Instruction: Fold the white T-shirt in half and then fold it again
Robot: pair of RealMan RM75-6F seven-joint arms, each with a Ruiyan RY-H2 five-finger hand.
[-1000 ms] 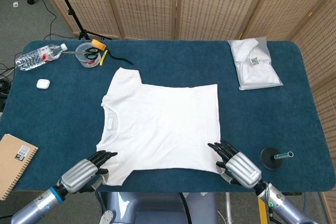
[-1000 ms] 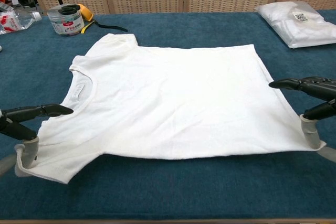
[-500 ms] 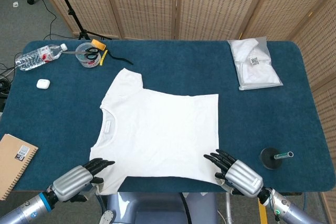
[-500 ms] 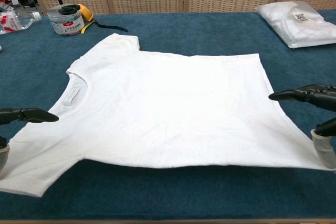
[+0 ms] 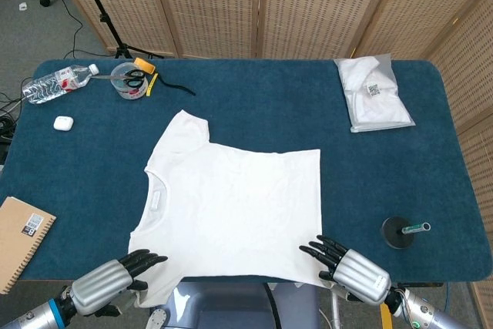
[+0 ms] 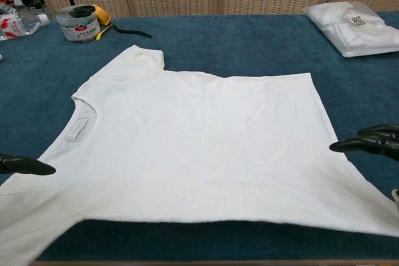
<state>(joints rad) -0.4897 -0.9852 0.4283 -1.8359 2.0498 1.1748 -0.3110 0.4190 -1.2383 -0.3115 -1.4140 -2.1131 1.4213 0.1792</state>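
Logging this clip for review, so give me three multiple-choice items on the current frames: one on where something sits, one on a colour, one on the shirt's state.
1. Where on the table is the plastic-wrapped white packet?
A. Far right corner
B. Near left corner
C. On the T-shirt

2. What colour is the table covering?
A. Red
B. Dark blue
C. Grey

3. What state is the white T-shirt in?
A. Folded twice
B. Rolled up
C. Spread open, unfolded

Answers:
1 A, since the head view shows the packet at the far right, apart from the shirt.
2 B, as both views show dark blue cloth under everything.
3 C, because the shirt shows its full outline with one sleeve toward the bottle, while the left hand and right hand sit at its near corners.
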